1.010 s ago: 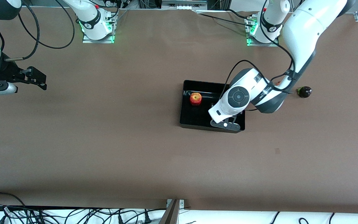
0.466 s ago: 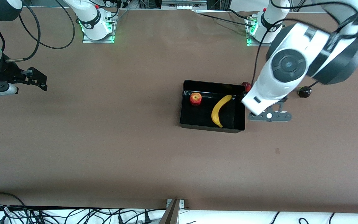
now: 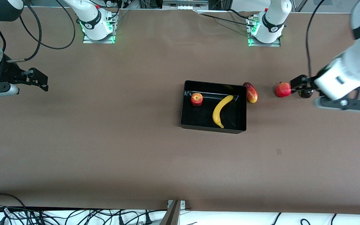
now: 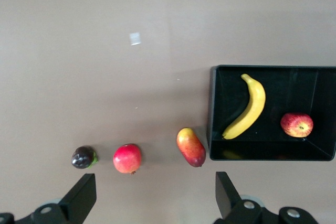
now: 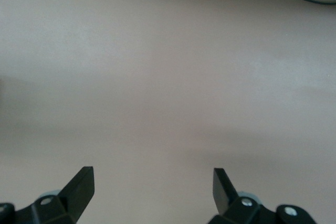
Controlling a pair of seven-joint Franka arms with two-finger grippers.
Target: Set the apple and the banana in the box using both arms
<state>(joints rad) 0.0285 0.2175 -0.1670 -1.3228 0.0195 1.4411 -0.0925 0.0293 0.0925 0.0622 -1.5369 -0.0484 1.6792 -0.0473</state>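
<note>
The black box (image 3: 182, 106) sits mid-table. The apple (image 3: 196, 99) and the banana (image 3: 222, 111) lie inside it, apart from each other. All three also show in the left wrist view: the box (image 4: 213, 114), the apple (image 4: 296, 125) and the banana (image 4: 247, 109). My left gripper (image 3: 302, 85) is open and empty (image 4: 154, 195). It hangs over the table near the loose fruits, toward the left arm's end and away from the box. My right gripper (image 3: 39, 80) is open and empty (image 5: 151, 184). It waits over bare table at the right arm's end.
An elongated red-yellow fruit (image 3: 252, 93) lies right beside the box's wall on the left arm's side. A red pomegranate (image 3: 283, 90) and a small dark fruit (image 3: 306, 93) lie farther toward the left arm's end. All three show in the left wrist view (image 4: 191, 147) (image 4: 127, 158) (image 4: 83, 157).
My left gripper has risen out of the box, leaving the banana lying in it, and swung toward the left arm's end of the table. The right arm has not moved.
</note>
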